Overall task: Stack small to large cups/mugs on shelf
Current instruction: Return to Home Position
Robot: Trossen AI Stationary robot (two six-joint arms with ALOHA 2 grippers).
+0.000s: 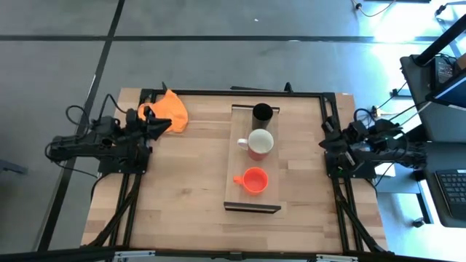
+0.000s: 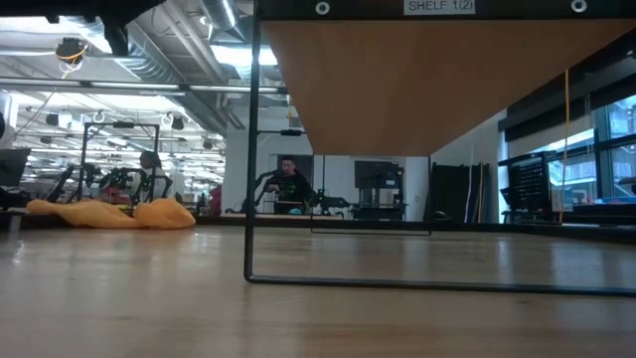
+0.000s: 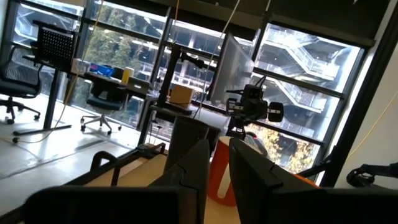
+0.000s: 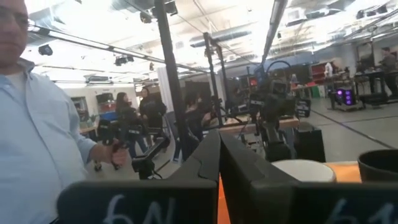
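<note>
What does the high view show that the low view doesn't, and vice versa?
Only the high view: the black cup, white-and-red mug and orange mug in a row on the shelf, with the left gripper and right gripper at the table sides. Only the low view: the shelf's underside and people in the room behind. Both: the shelf and orange cloth.

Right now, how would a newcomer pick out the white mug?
Find the light wooden shelf on the tabletop. Three cups stand in a row on it; the white-and-red mug is the middle one, between the black cup and the orange mug, the only one with a white rim.
</note>
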